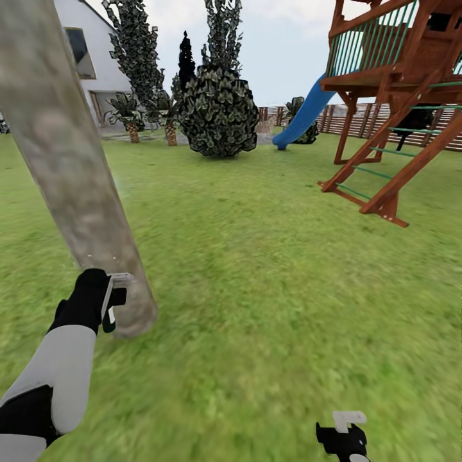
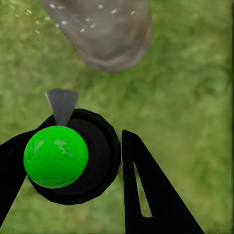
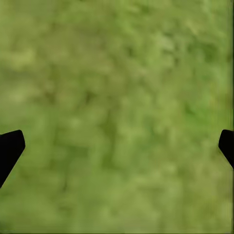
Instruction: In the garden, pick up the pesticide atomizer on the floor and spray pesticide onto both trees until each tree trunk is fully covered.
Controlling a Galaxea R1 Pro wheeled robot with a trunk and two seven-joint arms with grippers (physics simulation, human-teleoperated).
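One wide lawn (image 1: 269, 269) lay open toward the play tower (image 1: 398, 96). The tree trunk (image 1: 70, 173) rose beside the left gripper (image 1: 110, 301), which pinched what appeared to be the atomizer (image 2: 73, 156). The right gripper (image 3: 117, 146) hung spread over grass.

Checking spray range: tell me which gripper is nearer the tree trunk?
Left. The left gripper sits right beside the tree trunk near its base; the right gripper hangs well off over the grass.
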